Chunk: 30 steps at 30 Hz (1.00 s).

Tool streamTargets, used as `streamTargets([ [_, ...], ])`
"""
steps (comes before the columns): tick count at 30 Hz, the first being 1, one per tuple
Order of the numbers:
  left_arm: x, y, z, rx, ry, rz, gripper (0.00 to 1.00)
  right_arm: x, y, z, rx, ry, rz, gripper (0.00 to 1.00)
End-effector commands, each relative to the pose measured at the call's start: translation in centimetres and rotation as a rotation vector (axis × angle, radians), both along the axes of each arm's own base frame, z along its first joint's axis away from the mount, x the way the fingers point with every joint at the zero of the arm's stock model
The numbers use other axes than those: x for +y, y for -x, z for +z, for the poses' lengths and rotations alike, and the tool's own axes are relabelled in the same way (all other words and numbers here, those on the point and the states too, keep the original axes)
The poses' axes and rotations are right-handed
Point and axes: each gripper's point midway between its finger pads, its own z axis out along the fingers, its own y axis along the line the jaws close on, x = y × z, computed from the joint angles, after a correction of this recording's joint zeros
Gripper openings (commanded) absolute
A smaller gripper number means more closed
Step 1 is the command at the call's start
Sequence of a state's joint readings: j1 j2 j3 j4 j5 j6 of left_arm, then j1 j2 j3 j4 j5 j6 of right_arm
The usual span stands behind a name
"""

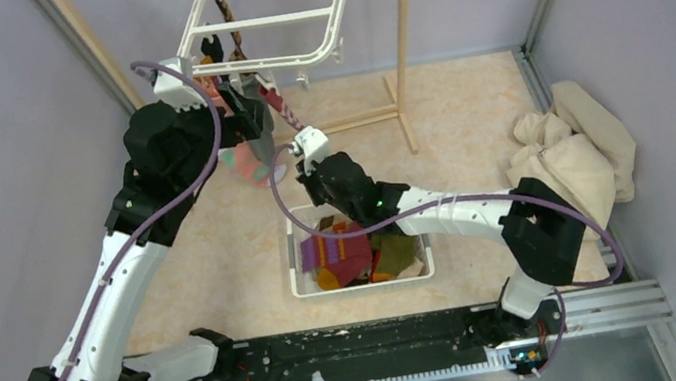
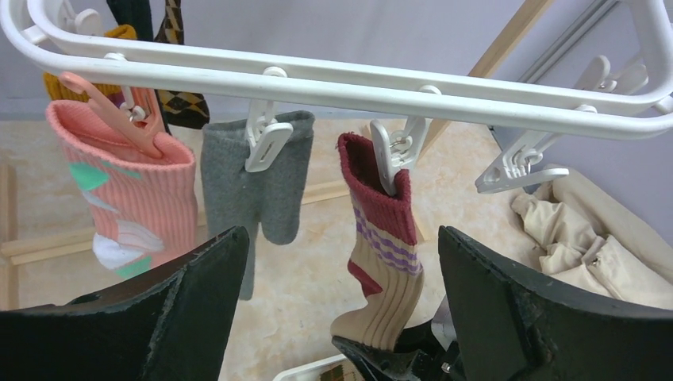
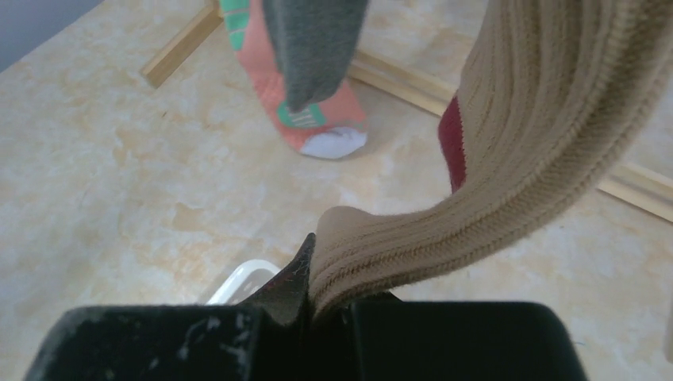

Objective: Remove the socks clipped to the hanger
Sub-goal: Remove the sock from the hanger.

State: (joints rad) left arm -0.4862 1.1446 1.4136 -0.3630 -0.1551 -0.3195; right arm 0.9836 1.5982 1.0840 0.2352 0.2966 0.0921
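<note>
Entry: the maroon-cuffed, beige ribbed sock with purple stripes [image 2: 386, 238] hangs from the near rail of the white plastic drying hanger [image 2: 333, 79], over the far left part of the table [image 1: 467, 131]. A white plastic clip [image 2: 394, 151] bites its cuff. My right fingers [image 3: 287, 286] are pressed together on its toe end, and the knit bends sharply where it leaves them. My left fingers [image 2: 190, 302] are spread wide below the rail, holding nothing; the left wrist view shows the sock between them. Judgement: light, soft, stretchy fabric, not fragile. It will likely lengthen before the clip lets go, so a toe hold may slip. The thick cuff just under the clip looks like better purchase. The grey sock [image 2: 262, 190] and the pink ribbed sock with mint patches [image 2: 135, 198] hang clipped beside it on the same rail.
</note>
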Motion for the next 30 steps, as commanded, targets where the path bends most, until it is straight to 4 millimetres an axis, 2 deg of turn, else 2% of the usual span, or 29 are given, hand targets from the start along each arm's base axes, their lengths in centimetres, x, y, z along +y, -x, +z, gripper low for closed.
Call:
streamTargets([
  [1, -1.1, -0.2, 1.0, -0.018, 0.062, -0.042, 0.93, -1.1, -1.8, 3.1, -0.108, 0.003, -0.175, 0.00],
  [10, -1.7, -2.5, 0.6, 0.010, 0.081, -0.001, 0.94, -1.7, -2.3, 3.8, -0.199, 0.095, -0.280, 0.00],
  [22, -1.8, -3.3, 2.5, -0.061, 0.168, 0.016, 0.94, -1.8, -2.4, 3.6, -0.247, 0.146, -0.334, 0.00],
  [25, -2.2, -3.8, 2.7, -0.078, 0.173, 0.010, 0.91, -1.8, -2.4, 3.6, -0.250, 0.144, -0.332, 0.00],
  [30, -2.5, -4.4, 2.7, -0.101, 0.162, 0.002, 0.79, -1.7, -2.4, 3.6, -0.250, 0.142, -0.329, 0.00],
])
